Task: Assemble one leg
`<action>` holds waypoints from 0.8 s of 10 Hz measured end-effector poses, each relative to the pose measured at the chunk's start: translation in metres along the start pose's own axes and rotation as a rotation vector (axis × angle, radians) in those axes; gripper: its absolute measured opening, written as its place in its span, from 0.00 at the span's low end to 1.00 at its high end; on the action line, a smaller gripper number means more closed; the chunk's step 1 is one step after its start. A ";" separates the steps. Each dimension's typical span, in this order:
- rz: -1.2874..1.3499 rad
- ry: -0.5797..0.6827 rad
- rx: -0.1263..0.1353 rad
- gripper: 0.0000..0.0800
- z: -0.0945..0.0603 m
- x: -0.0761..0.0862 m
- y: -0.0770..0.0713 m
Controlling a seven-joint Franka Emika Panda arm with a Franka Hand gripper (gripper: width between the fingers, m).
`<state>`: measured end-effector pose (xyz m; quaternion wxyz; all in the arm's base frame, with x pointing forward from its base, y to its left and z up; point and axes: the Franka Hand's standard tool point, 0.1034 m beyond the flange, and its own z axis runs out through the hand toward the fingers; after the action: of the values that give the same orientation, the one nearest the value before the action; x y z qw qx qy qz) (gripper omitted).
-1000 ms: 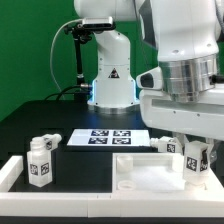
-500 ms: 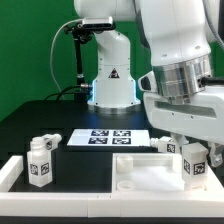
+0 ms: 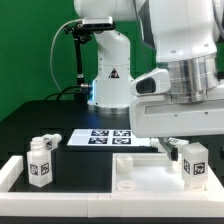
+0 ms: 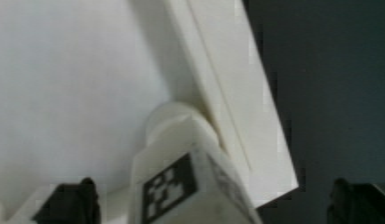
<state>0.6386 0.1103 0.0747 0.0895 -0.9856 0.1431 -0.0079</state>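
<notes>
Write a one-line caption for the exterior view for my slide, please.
Panda arm poised over a tagged leg on the white tray-like piece, marker board behind.

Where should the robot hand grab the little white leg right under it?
Take the leg by two flat opposite sides, near its top, coming straight down. It seems to stand upright with blocky, parallel faces, and the open hand hangs over it, fingers wide on either side. The big white piece lies right under it, so a sideways approach looks cramped.
</notes>
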 end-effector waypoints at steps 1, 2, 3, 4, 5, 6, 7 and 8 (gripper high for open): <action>-0.084 0.000 0.000 0.81 0.000 0.000 0.000; -0.234 -0.007 -0.009 0.81 0.000 0.002 0.002; -0.384 -0.006 -0.015 0.81 -0.003 0.012 0.004; -0.380 0.003 -0.014 0.81 -0.003 0.014 0.004; -0.348 0.001 -0.014 0.65 -0.002 0.013 0.003; -0.313 0.002 -0.012 0.48 -0.002 0.013 0.003; -0.244 0.002 -0.012 0.48 -0.002 0.012 0.002; -0.173 0.002 -0.012 0.36 -0.002 0.012 0.003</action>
<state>0.6497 0.1036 0.0760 0.0822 -0.9948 0.0576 -0.0157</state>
